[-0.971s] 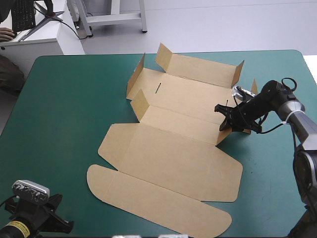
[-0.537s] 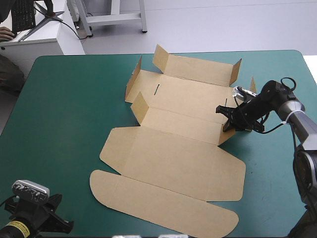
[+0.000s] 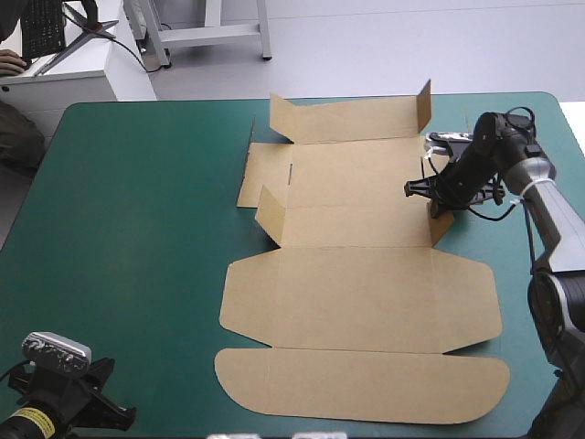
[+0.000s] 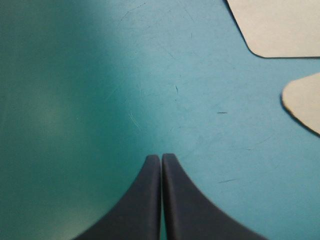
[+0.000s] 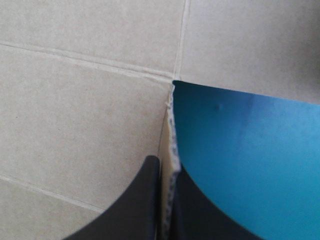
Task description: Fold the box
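Right tool (image 3: 428, 194) is clamping, nearly closed, on the raised side flap (image 3: 442, 224) at the right edge of the box (image 3: 366, 293). The sheet is lying flat across the bench (image 3: 137, 229), long axis running toward me. I am judging this arm nearer; my left tool (image 4: 161, 159), closed and empty, is sitting well apart, near-left.

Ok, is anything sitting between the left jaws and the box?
Nothing visible. Only bare teal-green cover lies between the shut left jaws and the box, whose rounded flaps show ahead of them.
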You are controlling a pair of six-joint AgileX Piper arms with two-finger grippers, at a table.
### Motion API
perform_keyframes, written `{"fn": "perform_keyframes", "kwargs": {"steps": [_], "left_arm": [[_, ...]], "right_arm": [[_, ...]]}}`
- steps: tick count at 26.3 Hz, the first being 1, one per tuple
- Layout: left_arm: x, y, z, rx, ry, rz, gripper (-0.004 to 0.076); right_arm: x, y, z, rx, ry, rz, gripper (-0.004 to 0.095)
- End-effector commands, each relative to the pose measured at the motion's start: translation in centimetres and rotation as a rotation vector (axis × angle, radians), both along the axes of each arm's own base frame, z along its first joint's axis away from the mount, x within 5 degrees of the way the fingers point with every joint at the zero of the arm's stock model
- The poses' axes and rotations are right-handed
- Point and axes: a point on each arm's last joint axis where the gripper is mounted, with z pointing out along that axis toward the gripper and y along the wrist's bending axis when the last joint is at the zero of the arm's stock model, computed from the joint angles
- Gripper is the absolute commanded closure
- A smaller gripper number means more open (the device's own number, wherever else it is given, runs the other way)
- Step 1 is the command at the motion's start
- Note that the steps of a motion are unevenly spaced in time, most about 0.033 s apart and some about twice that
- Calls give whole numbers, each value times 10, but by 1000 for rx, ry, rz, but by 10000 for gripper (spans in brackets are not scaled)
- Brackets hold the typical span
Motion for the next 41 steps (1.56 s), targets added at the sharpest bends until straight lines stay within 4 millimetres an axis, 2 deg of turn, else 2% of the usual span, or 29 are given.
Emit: {"fn": "perform_keyframes", "kwargs": {"steps": [1, 2, 4, 5, 6, 7, 11, 15, 18, 27, 30, 41], "left_arm": [[4, -2, 10, -24, -59, -5, 734], [4, -2, 10, -24, -59, -5, 734], [4, -2, 10, -24, -59, -5, 734], [4, -2, 10, -24, -59, -5, 734], [4, -2, 10, -24, -59, -5, 734], [4, -2, 10, -24, -59, -5, 734], [4, -2, 10, -24, -59, -5, 734], [4, -2, 10, -24, -59, -5, 734], [4, -2, 10, -24, -59, -5, 734], [4, -2, 10, -24, -59, -5, 734], [4, -2, 10, -24, -59, -5, 734], [4, -2, 10, -24, -59, -5, 734]], "right_arm": [[6, 22, 33, -36, -113, 153, 914], [12, 29, 33, -52, -130, 186, 915], [24, 56, 36, -101, -184, 304, 915], [30, 79, 38, -149, -237, 427, 915], [32, 90, 40, -180, -262, 492, 915], [36, 114, 43, -239, -324, 631, 915], [45, 164, 50, -265, -509, 866, 917], [40, 198, 57, -332, -674, 1093, 917], [32, 217, 60, -351, -743, 1181, 919], [-6, 269, 62, -203, -837, 1432, 923], [-10, 274, 62, -218, -850, 1474, 923], [-13, 272, 60, -197, -802, 1471, 922]]}}
